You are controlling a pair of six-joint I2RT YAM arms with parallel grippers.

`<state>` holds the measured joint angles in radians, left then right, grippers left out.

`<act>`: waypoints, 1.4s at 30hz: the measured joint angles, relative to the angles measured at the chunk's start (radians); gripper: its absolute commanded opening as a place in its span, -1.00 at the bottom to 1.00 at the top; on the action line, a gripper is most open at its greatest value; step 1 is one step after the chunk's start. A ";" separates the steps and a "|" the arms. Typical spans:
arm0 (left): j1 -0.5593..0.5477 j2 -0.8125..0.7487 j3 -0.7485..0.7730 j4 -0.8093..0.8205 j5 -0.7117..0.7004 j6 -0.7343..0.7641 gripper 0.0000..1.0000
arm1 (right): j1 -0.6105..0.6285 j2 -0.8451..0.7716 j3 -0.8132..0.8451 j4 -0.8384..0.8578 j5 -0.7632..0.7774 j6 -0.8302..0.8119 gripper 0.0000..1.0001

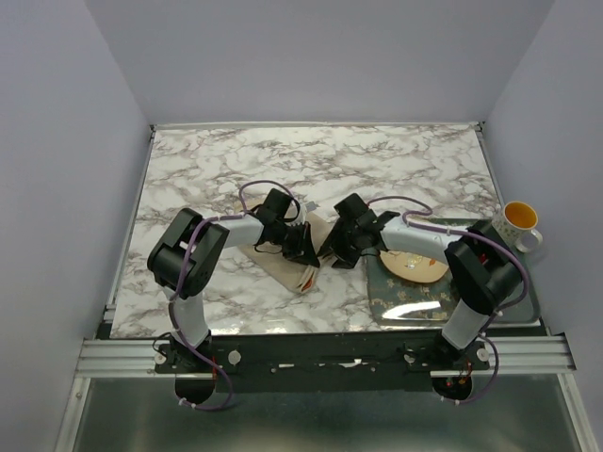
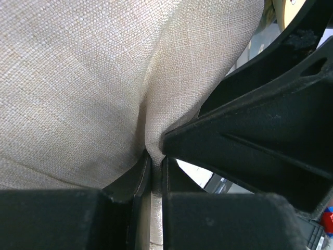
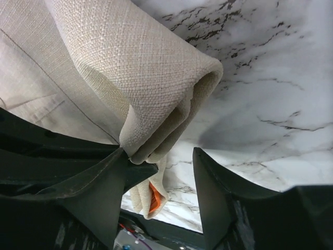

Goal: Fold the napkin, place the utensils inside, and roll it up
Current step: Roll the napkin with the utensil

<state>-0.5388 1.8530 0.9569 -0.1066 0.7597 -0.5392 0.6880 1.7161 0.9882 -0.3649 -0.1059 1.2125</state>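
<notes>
over the surface point(image 1: 377, 169), napkin point(image 3: 145, 78) rolled around orange utensil point(image 3: 154, 197)
left claw point(image 2: 156, 161) pinches it so the roll holds; right claw point(image 3: 174, 156) gapes alongside.

No legible text, labels, brands, numbers or signs in any of the three views.
</notes>
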 measured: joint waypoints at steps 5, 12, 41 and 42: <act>-0.001 -0.003 -0.006 0.000 0.000 0.000 -1.00 | 0.011 0.001 0.000 0.000 0.010 0.056 0.03; -0.006 -0.003 -0.006 0.000 0.000 0.000 -1.00 | 0.017 0.049 0.025 0.000 0.019 0.104 0.02; -0.214 -0.407 -0.082 -0.144 -0.552 0.125 0.54 | 0.034 0.117 0.197 -0.225 0.080 0.065 -0.99; -0.250 -0.452 -0.110 -0.126 -0.602 0.132 0.43 | 0.035 0.118 0.204 -0.237 0.088 0.057 -0.99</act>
<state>-0.7891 1.4006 0.8471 -0.2329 0.1581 -0.4068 0.7231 1.8343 1.1923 -0.6018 -0.0177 1.2694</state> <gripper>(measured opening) 0.857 0.024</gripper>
